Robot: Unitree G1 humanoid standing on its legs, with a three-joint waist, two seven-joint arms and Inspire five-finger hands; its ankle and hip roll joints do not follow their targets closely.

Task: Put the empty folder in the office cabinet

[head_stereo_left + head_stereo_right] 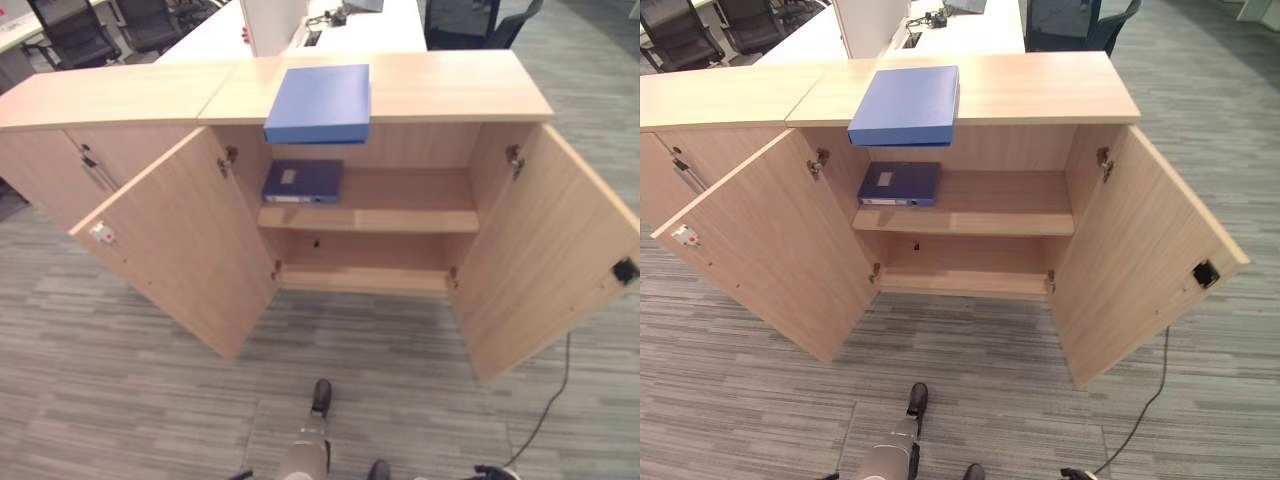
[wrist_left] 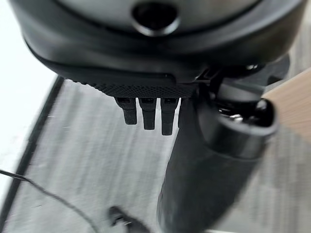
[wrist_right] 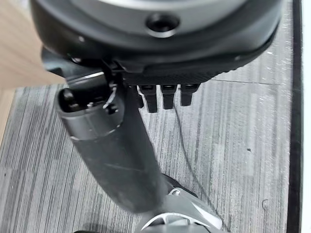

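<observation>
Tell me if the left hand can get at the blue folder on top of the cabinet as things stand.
Probably yes. The blue folder lies flat on the cabinet top, overhanging its front edge, with nothing on it. The left hand hangs low and open, holding nothing. The open left door stands in front, so it may need skirting.

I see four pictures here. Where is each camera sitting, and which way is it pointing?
Left eye view: on the head, looking down at the open wooden cabinet and the light blue folder on top.
Right eye view: beside it, same scene, with the dark blue folder on the shelf.
Left wrist view: along the left hand, facing grey carpet.
Right wrist view: along the right hand, facing that carpet.
</observation>
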